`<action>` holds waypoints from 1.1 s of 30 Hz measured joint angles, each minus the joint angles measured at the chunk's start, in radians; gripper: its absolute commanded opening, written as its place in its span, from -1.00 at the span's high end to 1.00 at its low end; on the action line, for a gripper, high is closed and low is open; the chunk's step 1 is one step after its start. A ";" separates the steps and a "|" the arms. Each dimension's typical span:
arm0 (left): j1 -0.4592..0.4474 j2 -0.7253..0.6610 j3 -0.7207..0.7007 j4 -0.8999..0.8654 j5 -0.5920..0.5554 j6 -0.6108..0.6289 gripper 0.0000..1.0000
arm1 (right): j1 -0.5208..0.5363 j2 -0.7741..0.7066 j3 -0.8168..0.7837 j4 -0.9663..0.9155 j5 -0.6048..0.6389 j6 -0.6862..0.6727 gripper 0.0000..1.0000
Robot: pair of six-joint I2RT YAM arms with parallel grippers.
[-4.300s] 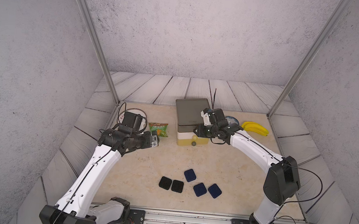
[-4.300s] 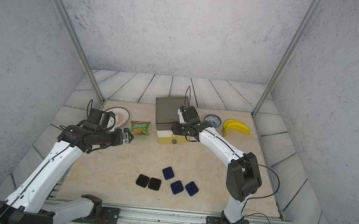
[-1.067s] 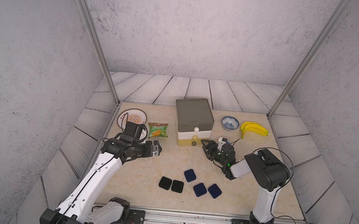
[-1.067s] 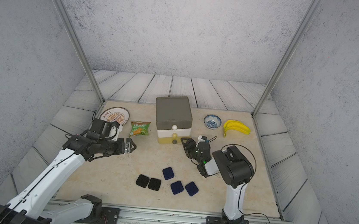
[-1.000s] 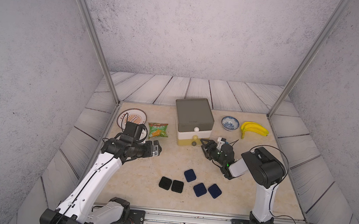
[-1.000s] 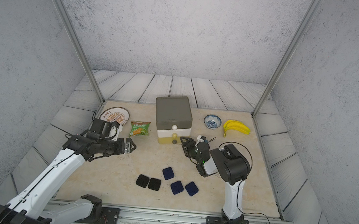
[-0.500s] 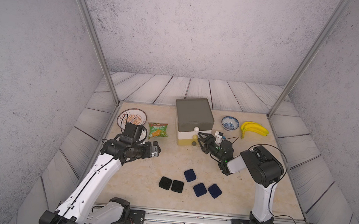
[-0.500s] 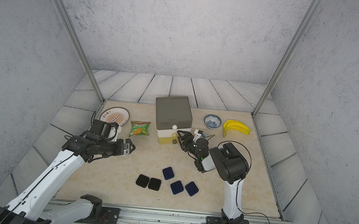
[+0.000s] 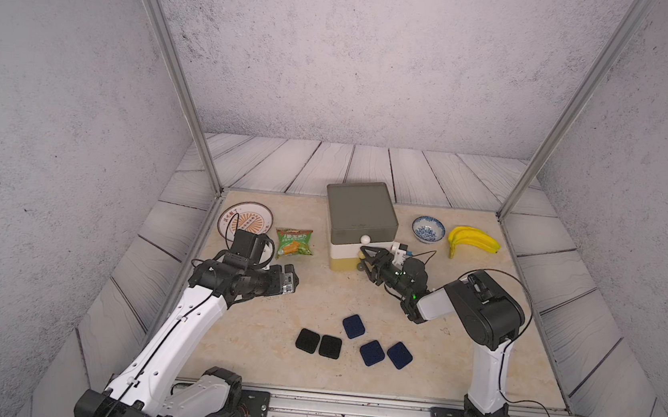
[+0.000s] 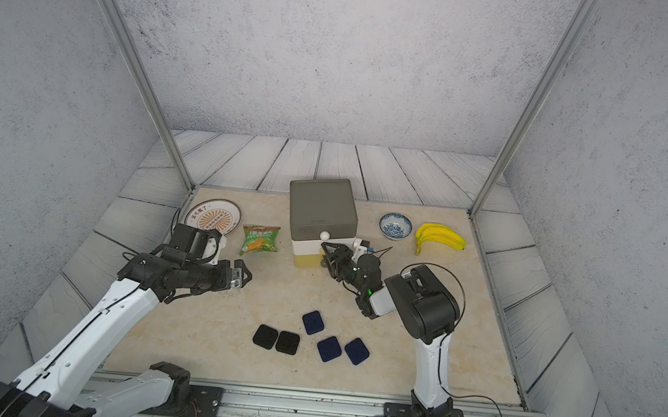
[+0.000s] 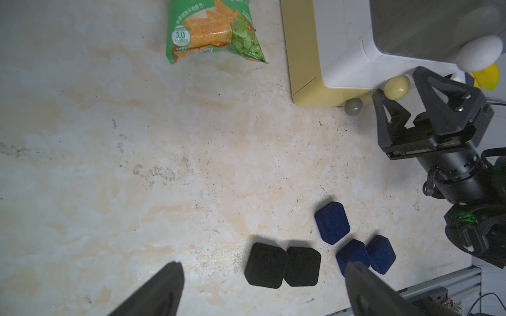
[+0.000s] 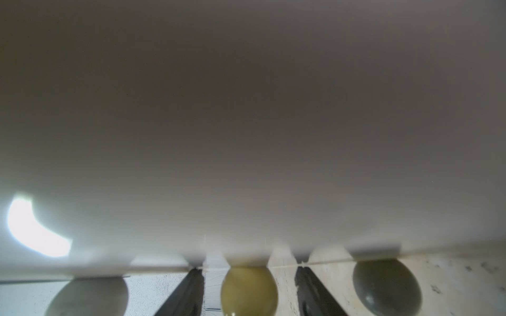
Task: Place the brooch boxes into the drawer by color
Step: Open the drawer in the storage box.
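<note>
Drawer (image 9: 361, 214) grey-white-yellow; right hand (image 9: 366, 258) part-open astride yellow knob (image 11: 397, 87); left hand (image 10: 245, 277) wide open, empty.

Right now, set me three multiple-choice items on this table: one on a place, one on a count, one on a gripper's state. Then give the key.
1. Where does the snack packet lie?
A) between the plate and the drawer
B) beside the bananas
C) on top of the chest

2. How many navy brooch boxes lie on the table?
A) two
B) three
C) five

3. How does the right gripper stand?
A) shut on a red box
B) open, one finger on each side of the yellow knob
C) open, high above the bananas

Key:
1 A: both top views show the packet between the two.
2 B: three navy ones lie beside two black boxes.
3 B: the right wrist view shows a gap on each side of the knob.
</note>
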 measured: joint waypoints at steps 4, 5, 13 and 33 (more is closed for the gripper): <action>0.000 0.000 -0.007 -0.003 -0.003 0.000 -0.97 | 0.008 0.000 0.026 -0.010 0.013 -0.002 0.36; 0.000 0.000 -0.007 -0.003 -0.003 0.001 -0.97 | 0.010 0.000 0.031 -0.013 0.015 -0.002 0.39; 0.000 0.000 -0.007 -0.003 -0.003 0.005 -0.97 | 0.013 0.000 0.034 -0.021 0.018 -0.006 0.55; 0.000 -0.076 -0.088 0.011 0.009 -0.023 -0.97 | 0.106 -0.134 -0.208 0.038 0.134 -0.058 0.55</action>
